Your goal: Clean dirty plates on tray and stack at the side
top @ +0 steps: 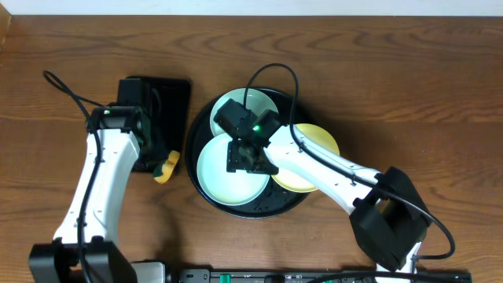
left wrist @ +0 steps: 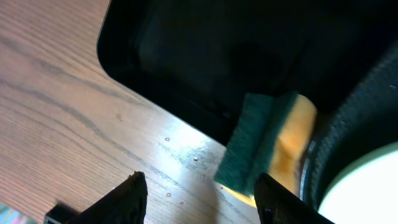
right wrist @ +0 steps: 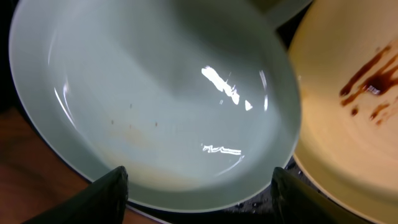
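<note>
Plates [top: 228, 177]: all three on the round tray [top: 251, 214], none stacked beside it yet.

Right claw [right wrist: 205, 199]: released, fingers wide, nothing in them. It hangs over the tray's middle, just above the front mint plate [right wrist: 149, 93]. That plate looks nearly clean, only a few faint specks.

Next out is the yellow plate [right wrist: 348, 124], right beside it on the tray's right-arm side. Brown sauce streaks [right wrist: 367, 81] on it, so clearly dirty. From overhead it seems to overhang the tray's rim.

Back mint plate [top: 269, 102] sits at the tray's rear. The arm hides much of it, so I can't tell if it's clean.

Left claw [left wrist: 205, 200]: also released and empty, over the front of the small rectangular tray, off the round tray's left-arm side. Sponge [left wrist: 261, 149] lies just ahead of it, beside the tray's rim, at the corner of the small rectangular tray [left wrist: 217, 50]. Neither claw holds it.

My read is early stage. Left to do:
- pick up the sponge
- scrub the yellow plate at least
- check the back mint plate
- move all three off the tray into a stack
</note>
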`<state>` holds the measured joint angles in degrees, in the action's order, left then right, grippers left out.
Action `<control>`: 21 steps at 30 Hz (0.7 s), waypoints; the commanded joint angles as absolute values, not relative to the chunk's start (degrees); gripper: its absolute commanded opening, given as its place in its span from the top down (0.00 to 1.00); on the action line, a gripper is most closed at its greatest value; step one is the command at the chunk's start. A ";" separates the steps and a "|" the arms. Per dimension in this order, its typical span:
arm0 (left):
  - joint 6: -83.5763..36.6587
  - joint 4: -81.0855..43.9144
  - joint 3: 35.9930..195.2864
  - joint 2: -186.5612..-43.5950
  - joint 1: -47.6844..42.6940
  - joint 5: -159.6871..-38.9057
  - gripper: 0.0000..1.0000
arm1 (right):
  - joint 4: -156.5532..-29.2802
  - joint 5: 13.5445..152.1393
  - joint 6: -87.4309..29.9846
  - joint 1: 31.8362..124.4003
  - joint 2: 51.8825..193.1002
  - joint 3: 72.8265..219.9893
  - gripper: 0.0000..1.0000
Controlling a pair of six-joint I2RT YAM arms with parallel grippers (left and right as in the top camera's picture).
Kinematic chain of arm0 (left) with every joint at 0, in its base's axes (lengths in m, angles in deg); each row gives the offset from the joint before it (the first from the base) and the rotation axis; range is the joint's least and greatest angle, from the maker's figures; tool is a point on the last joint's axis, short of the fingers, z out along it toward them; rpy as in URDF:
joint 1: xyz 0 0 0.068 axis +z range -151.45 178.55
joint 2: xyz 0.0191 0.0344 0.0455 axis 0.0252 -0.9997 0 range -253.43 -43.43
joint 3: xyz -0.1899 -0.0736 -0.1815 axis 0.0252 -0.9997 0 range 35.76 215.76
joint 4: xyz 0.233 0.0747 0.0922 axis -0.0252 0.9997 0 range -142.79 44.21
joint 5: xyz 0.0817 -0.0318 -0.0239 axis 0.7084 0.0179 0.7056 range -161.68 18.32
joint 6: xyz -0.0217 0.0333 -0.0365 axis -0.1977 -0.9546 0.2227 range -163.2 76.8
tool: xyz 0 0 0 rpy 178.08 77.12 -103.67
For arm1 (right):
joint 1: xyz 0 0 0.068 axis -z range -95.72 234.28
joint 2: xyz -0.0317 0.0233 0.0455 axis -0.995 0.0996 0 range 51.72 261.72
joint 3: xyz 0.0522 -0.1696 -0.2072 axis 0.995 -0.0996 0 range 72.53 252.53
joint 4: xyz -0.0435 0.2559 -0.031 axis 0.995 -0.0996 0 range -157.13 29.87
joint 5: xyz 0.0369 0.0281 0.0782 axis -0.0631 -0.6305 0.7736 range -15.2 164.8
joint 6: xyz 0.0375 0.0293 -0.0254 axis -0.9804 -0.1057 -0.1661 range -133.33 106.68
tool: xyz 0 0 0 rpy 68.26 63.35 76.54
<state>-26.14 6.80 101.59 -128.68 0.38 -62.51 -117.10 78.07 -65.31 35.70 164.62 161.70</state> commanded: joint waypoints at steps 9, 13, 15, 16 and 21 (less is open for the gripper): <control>-25.13 6.87 102.33 -130.26 1.76 -62.64 0.42 | -116.03 78.28 -72.85 34.85 164.95 152.19 0.29; -25.13 6.71 102.33 -130.26 1.76 -62.64 0.42 | -112.84 78.31 -72.50 33.93 164.95 149.76 0.29; -25.13 6.71 102.33 -130.26 1.76 -62.64 0.39 | -111.03 78.33 -72.44 33.39 164.95 148.93 0.29; -25.13 6.71 102.33 -130.26 1.76 -62.64 0.38 | -109.98 78.31 -72.46 33.06 164.95 148.56 0.29; -25.13 6.74 102.33 -130.26 1.76 -62.71 0.38 | -104.86 77.63 -72.94 31.68 164.97 147.14 0.31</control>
<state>-25.37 6.74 101.59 -130.28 1.52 -62.71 -106.44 78.28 -71.67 32.71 164.73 148.17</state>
